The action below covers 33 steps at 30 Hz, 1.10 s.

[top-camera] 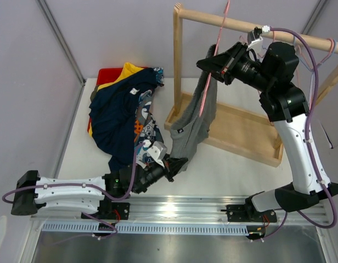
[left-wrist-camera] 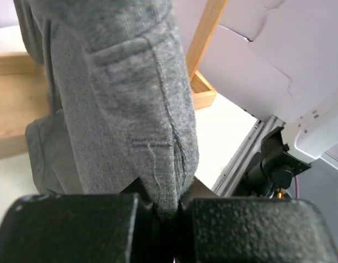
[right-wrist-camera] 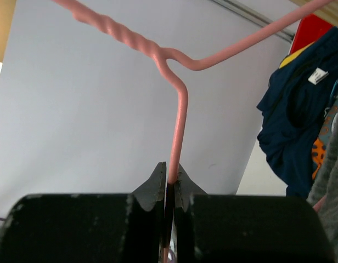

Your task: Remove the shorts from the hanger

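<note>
The grey shorts [top-camera: 199, 118] hang from a pink wire hanger [top-camera: 220, 33] on the wooden rack [top-camera: 240, 24]. My left gripper [top-camera: 179, 164] is shut on the lower hem of the grey shorts [left-wrist-camera: 130, 109], pinching the fabric between its jaws. My right gripper [top-camera: 208, 64] is shut on the pink hanger wire [right-wrist-camera: 177, 126], up under the rail. A pile with navy blue shorts [top-camera: 120, 109], yellow shorts [top-camera: 128, 70] and cartoon-print shorts [top-camera: 146, 123] lies on the table at back left. Navy shorts also show in the right wrist view [right-wrist-camera: 300, 120].
The rack's wooden base tray [top-camera: 240, 129] sits at centre right, its upright post [top-camera: 178, 60] just left of the hanging shorts. A red bin sits under the pile. A metal rail [top-camera: 174, 211] runs along the near edge.
</note>
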{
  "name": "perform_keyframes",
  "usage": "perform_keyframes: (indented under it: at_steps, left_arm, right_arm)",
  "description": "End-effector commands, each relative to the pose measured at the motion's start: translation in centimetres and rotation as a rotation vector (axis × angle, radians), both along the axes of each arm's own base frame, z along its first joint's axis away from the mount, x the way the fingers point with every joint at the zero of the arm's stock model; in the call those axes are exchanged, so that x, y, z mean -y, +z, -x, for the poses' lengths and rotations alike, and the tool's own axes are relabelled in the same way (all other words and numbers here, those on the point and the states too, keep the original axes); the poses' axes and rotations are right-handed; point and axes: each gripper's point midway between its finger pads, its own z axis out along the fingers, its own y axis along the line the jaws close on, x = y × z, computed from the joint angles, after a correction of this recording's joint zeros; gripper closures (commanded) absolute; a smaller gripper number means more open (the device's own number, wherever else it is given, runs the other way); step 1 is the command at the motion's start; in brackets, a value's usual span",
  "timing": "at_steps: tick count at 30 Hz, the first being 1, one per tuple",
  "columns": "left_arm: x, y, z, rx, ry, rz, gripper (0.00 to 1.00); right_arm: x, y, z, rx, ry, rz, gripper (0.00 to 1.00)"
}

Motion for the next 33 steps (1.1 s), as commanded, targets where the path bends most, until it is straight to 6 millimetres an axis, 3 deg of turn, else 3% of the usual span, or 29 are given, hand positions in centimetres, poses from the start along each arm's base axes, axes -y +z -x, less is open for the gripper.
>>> perform_keyframes:
  at_steps: [1, 2, 3, 4, 5, 6, 7, 8, 9, 10, 11, 12, 13, 16, 17, 19, 20, 21, 22, 24, 25, 26, 27, 28, 30, 33]
  left_arm:
    - [0.6, -0.7, 1.4, -0.045, -0.018, -0.023, 1.00]
    - [0.8, 1.1, 0.3, -0.033, 0.042, -0.010, 1.00]
    - [0.6, 1.4, -0.6, -0.010, 0.086, -0.038, 1.00]
    - [0.6, 1.3, -1.3, 0.005, 0.116, -0.081, 1.00]
    - [1.3, 4.0, -2.5, 0.031, 0.155, -0.071, 1.00]
    - [1.1, 4.2, -4.0, 0.038, 0.198, -0.087, 1.00]
    - [1.3, 4.6, -4.9, 0.047, 0.210, -0.102, 1.00]
    - [2.0, 6.9, -5.7, 0.069, 0.214, -0.076, 1.00]
    - [1.6, 7.3, -7.4, 0.074, 0.252, -0.077, 1.00]
    - [1.7, 7.6, -8.3, 0.079, 0.265, -0.082, 1.00]
    - [1.7, 8.9, -9.1, 0.088, 0.277, -0.069, 1.00]
    - [1.8, 9.1, -10.9, 0.088, 0.307, -0.076, 1.00]
    - [1.9, 10.1, -11.7, 0.092, 0.320, -0.069, 1.00]
    - [2.0, 10.0, -13.9, 0.081, 0.361, -0.124, 1.00]
    - [1.7, 9.4, -13.8, 0.073, 0.368, -0.163, 1.00]
    - [0.4, 9.9, -12.9, 0.070, 0.377, -0.165, 1.00]
    - [-0.1, 9.4, -11.5, 0.071, 0.368, -0.210, 1.00]
    - [-1.0, 8.7, -10.6, 0.076, 0.382, -0.257, 1.00]
    - [-4.1, 10.2, -10.3, 0.081, 0.491, -0.257, 1.00]
    - [-7.0, 9.0, -8.2, 0.069, 0.520, -0.362, 1.00]
    - [-10.0, 10.5, -7.8, 0.062, 0.583, -0.331, 1.00]
    - [-11.5, 11.4, -7.3, 0.038, 0.600, -0.300, 1.00]
    - [-13.4, 11.1, -6.9, 0.034, 0.609, -0.342, 1.00]
    - [-15.8, 13.7, -6.5, 0.039, 0.630, -0.276, 1.00]
    - [-17.9, 15.2, -6.3, 0.072, 0.647, -0.270, 1.00]
    - [-20.5, 19.0, -6.5, 0.166, 0.703, -0.271, 1.00]
  right_arm:
    - [4.0, 8.3, 0.7, 0.426, -0.156, -0.080, 1.00]
    - [3.7, 7.5, 1.0, 0.398, -0.137, -0.081, 1.00]
    - [3.3, 6.7, 1.4, 0.363, -0.114, -0.090, 1.00]
    - [2.9, 4.2, 2.0, 0.299, -0.096, -0.081, 1.00]
    - [1.7, 2.6, 3.2, 0.254, -0.054, -0.088, 1.00]
    - [1.1, 1.0, 4.2, 0.213, -0.030, -0.095, 1.00]
    - [1.6, 0.7, 6.4, 0.182, -0.027, -0.141, 1.00]
    - [0.2, -3.7, 6.7, 0.073, 0.011, -0.119, 1.00]
    - [0.1, -5.0, 7.6, 0.038, 0.022, -0.131, 1.00]
    - [0.9, -4.8, 9.4, 0.019, 0.020, -0.180, 1.00]
    - [0.7, -7.0, 9.7, -0.028, 0.022, -0.173, 1.00]
    - [0.6, -7.2, 10.7, -0.039, 0.038, -0.181, 1.00]
    - [1.0, -7.3, 11.2, -0.055, 0.036, -0.187, 1.00]
    - [2.1, -5.1, 12.8, -0.014, 0.038, -0.180, 1.00]
    - [2.7, -2.5, 13.3, 0.063, 0.030, -0.171, 1.00]
    - [3.1, -1.3, 13.1, 0.097, 0.001, -0.123, 1.00]
    - [2.7, -1.0, 12.1, 0.131, -0.015, -0.078, 1.00]
    - [3.6, 2.0, 12.5, 0.197, -0.034, -0.092, 1.00]
    - [3.7, 2.4, 12.1, 0.203, -0.039, -0.070, 1.00]
    - [3.3, 4.6, 11.4, 0.257, -0.013, -0.050, 1.00]
    - [3.9, 4.9, 9.9, 0.259, -0.044, -0.038, 1.00]
    - [3.3, 4.6, 8.4, 0.243, -0.022, -0.024, 1.00]
    - [3.6, 5.1, 7.5, 0.255, -0.032, -0.028, 1.00]
    - [4.5, 5.5, 6.1, 0.266, -0.072, -0.029, 1.00]
    - [4.5, 5.1, 3.6, 0.259, -0.080, -0.039, 1.00]
    - [4.5, 3.6, 0.4, 0.228, -0.083, -0.037, 1.00]
